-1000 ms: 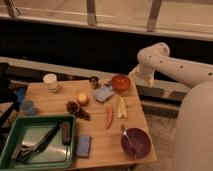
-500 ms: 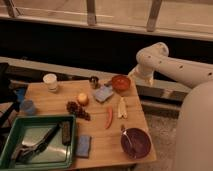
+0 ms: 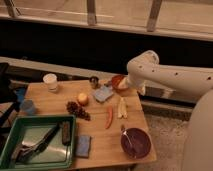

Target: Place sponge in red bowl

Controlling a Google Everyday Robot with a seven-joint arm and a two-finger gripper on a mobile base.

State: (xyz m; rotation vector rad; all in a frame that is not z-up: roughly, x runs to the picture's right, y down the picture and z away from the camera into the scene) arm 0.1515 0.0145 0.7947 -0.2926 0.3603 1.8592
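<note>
Wooden table (image 3: 47, 107) holds sponge (image 3: 103, 93) beside red bowl (image 3: 116, 80); spread end effector (image 3: 122, 85) seemingly at bowl.

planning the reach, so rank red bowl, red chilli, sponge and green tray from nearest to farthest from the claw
The claw hangs at the table's far right side.
1. red bowl, right at the claw
2. red chilli, mid-table
3. sponge, near the front edge
4. green tray, front left corner
</note>
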